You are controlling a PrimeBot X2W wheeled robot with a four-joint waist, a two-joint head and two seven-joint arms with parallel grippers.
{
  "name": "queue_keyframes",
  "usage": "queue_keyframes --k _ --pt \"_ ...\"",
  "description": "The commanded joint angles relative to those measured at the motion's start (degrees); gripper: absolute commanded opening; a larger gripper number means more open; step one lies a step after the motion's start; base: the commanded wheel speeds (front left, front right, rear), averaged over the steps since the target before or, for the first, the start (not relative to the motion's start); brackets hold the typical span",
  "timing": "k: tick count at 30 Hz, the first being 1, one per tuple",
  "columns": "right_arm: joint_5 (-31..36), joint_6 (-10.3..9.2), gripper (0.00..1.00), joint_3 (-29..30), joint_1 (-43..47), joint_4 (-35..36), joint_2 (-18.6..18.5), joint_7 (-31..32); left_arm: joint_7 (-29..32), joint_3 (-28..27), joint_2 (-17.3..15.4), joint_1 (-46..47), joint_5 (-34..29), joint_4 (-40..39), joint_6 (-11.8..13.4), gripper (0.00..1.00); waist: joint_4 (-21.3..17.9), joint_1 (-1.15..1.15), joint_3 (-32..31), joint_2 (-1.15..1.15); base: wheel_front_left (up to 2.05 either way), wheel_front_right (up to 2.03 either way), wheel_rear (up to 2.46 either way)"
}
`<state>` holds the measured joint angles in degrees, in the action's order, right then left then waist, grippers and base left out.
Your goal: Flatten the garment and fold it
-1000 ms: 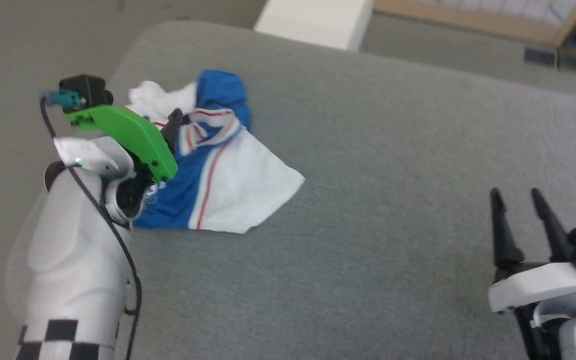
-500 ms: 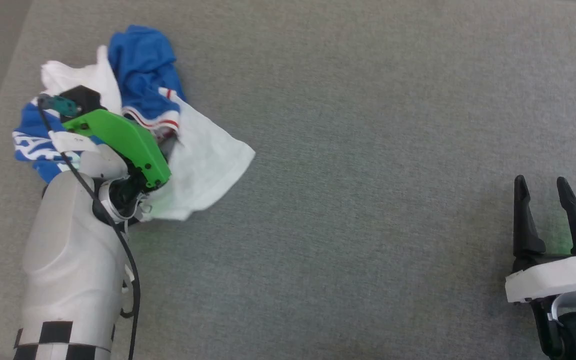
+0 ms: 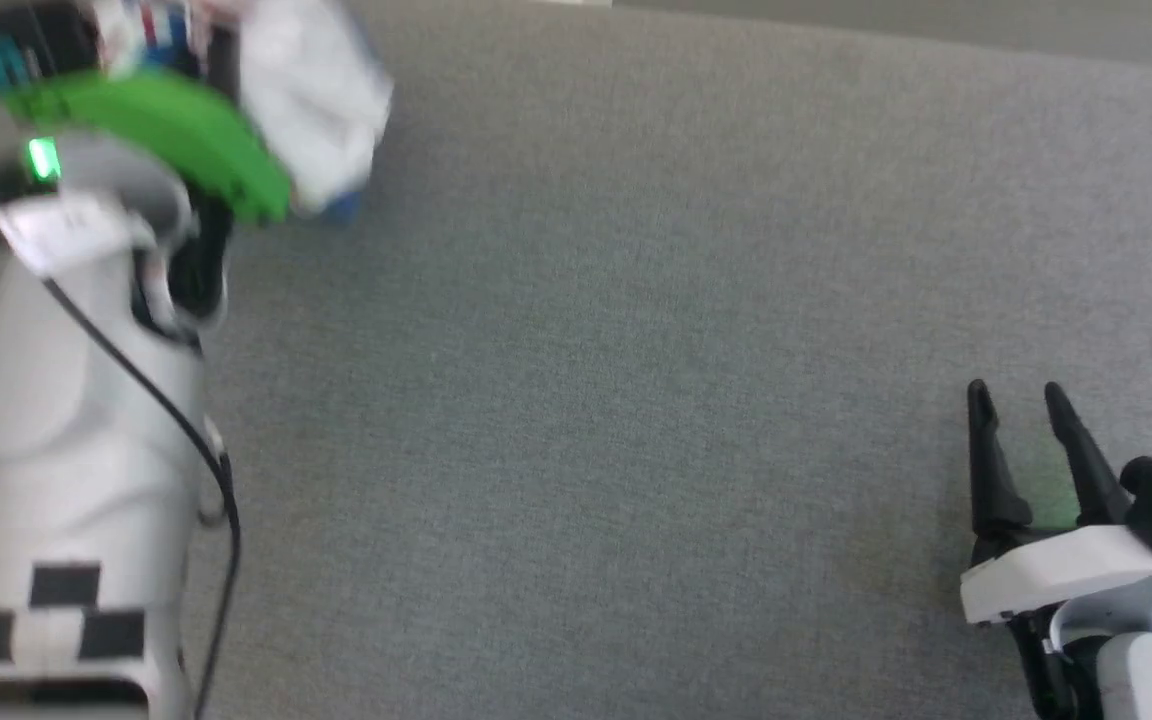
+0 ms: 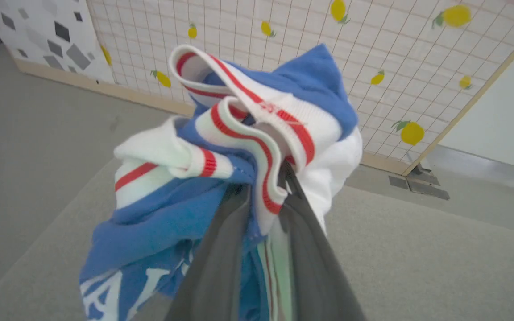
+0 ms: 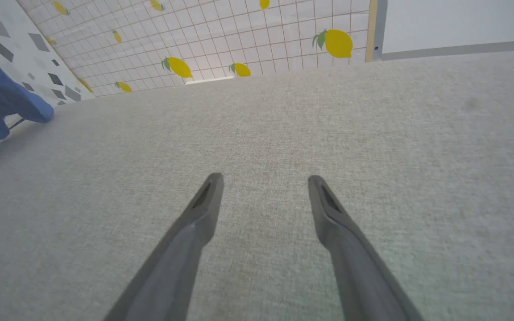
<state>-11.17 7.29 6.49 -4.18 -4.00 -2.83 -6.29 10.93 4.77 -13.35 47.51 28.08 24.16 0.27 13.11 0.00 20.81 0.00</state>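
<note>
- Stretching wide, the grey padded surface [image 3: 636,400] leaves open room between the arms; its left edge runs just beside the left arm [image 3: 76,450].
- The garment [image 4: 159,214] hangs bunched at the far left, blue with white lettering and a red-striped collar, pinched in the left gripper [image 4: 266,191].
- The right gripper [image 5: 263,180] hovers spread wide, well apart from it; a lemon-print screen [image 5: 257,40] stands beyond.

Garment [image 4: 163,214] now aloft in left claw [image 4: 263,183]
</note>
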Motion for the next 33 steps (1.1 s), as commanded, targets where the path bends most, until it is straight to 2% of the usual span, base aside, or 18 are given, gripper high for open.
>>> queue_keyframes --k 1,7,13,17,23,27,32,33 --pt "-0.8 0.2 1.0 -0.2 -1.1 -1.0 0.0 -0.9 -0.4 1.2 -0.5 4.0 -1.3 -1.8 -1.2 0.0 -1.3 0.0 -4.2 0.0 0.0 0.0 0.0" --pt "-3.2 0.2 1.0 -1.1 -1.1 -6.3 0.0 -3.5 1.3 7.2 1.1 14.6 -2.9 -5.0 -5.2 0.0 -6.1 0.0 -9.5 0.0 0.0 0.0 0.0" --pt "-4.4 0.2 1.0 -1.0 -0.9 -10.2 0.0 -5.2 2.7 12.7 6.2 16.7 -0.7 -2.3 -6.7 0.0 -11.8 0.0 -12.5 0.0 0.0 0.0 0.0" --pt "-4.3 0.2 1.0 0.1 -0.6 -11.6 0.0 -5.9 1.3 15.7 8.9 12.4 2.2 1.0 -7.1 0.0 -14.9 0.0 -13.0 0.0 0.0 0.0 0.0" --pt "-4.1 0.2 1.0 1.2 0.2 -13.2 0.0 -6.3 -0.2 21.2 10.2 1.8 5.7 7.5 -7.1 0.0 -18.3 0.0 -13.6 0.0 0.0 0.0 0.0" --pt "-4.4 0.2 1.0 1.6 1.0 -13.8 0.0 -6.5 4.7 26.4 10.4 -5.9 7.7 13.4 -6.5 0.0 -19.0 0.0 -14.2 0.0 0.0 0.0 0.0" --pt "-4.4 0.2 1.0 1.8 1.6 -14.0 0.0 -6.6 12.9 32.1 10.5 -12.8 12.3 15.9 -3.9 0.0 -18.3 0.0 -14.8 0.0 0.0 0.0 0.0" --pt "-4.4 0.2 1.0 1.7 1.6 -14.0 0.0 -6.6 14.1 32.5 10.5 -13.6 13.5 15.8 -3.4 0.07 -18.0 0.0 -14.9 0.0 0.0 0.0 0.0"
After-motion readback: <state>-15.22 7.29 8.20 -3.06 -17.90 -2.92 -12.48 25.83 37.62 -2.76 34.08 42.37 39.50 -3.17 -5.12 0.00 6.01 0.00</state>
